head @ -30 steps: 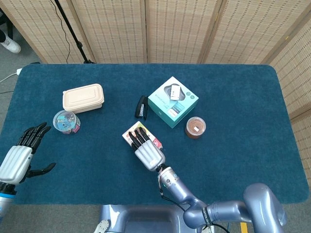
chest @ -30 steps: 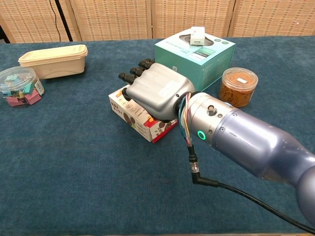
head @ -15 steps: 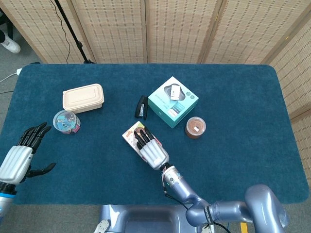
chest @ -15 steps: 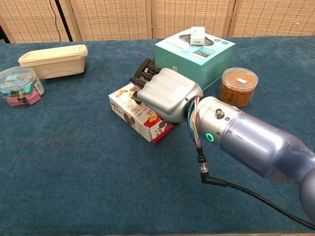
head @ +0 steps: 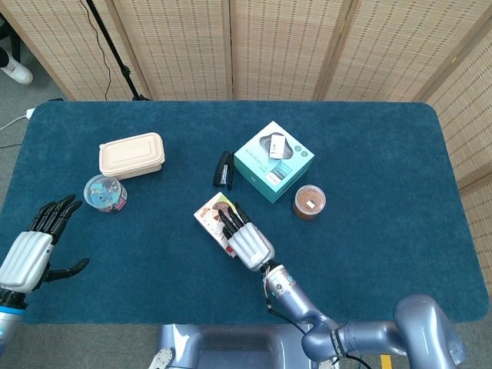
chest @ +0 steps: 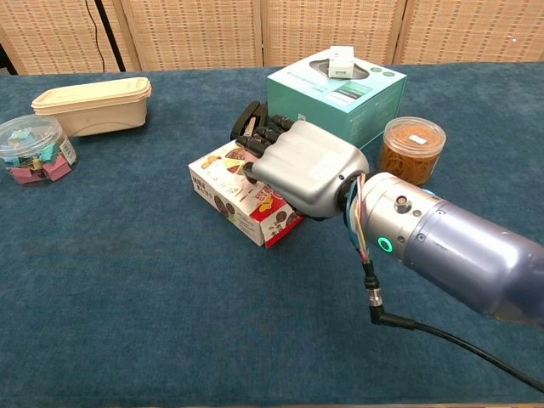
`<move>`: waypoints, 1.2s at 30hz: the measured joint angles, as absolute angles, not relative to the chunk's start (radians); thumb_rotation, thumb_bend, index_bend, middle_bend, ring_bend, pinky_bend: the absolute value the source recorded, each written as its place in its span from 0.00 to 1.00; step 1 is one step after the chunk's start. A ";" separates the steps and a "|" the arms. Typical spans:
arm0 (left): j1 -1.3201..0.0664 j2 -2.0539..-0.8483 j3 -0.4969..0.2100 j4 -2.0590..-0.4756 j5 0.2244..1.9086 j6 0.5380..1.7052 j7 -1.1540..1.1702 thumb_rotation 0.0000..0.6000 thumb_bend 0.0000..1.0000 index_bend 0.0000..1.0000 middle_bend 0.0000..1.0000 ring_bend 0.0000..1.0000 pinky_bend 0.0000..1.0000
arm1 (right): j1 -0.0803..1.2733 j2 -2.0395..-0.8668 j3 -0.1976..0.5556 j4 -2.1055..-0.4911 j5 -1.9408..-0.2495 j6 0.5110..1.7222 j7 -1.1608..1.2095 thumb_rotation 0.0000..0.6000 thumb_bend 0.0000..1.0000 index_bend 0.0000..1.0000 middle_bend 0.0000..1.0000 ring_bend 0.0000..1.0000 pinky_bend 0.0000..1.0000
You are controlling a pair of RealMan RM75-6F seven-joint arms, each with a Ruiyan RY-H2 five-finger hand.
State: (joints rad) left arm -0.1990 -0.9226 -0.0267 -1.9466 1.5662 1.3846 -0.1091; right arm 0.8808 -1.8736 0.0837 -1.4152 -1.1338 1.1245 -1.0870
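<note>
Right hand (chest: 310,166) lies over the snack box (chest: 231,183) mid-tabletop (head: 369,169), fingers on its top, no clear grip; left hand (head: 34,240) hovers empty, fingers spread

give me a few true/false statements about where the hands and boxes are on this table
1. The right robot hand lies on the snack box. True.
2. The left robot hand holds the clip jar. False: it hovers apart from the jar with fingers spread and holds nothing.
3. A small white box sits on top of the teal box. True.
4. The stapler lies right of the teal box in the head view. False: it lies left of it.
5. The beige lidded container is stacked on the clip jar. False: it stands on the table beside the jar.
</note>
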 measured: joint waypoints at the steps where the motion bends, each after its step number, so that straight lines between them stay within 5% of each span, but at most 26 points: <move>1: -0.199 -0.923 -0.027 -1.947 1.566 1.385 -0.109 1.00 0.19 0.00 0.00 0.00 0.00 | 0.878 -1.872 0.082 -1.416 -1.137 1.125 -1.086 1.00 1.00 0.27 0.00 0.00 0.00; 19: -0.198 -0.924 -0.025 -1.949 1.569 1.386 -0.104 1.00 0.19 0.00 0.00 0.00 0.00 | 0.848 -1.864 0.060 -1.459 -1.214 1.147 -1.097 1.00 1.00 0.27 0.00 0.00 0.00; 36: -0.198 -0.917 -0.026 -1.944 1.570 1.388 -0.126 1.00 0.19 0.00 0.00 0.00 0.00 | 0.871 -1.903 0.113 -1.418 -1.169 1.105 -1.148 1.00 1.00 0.27 0.00 0.00 0.00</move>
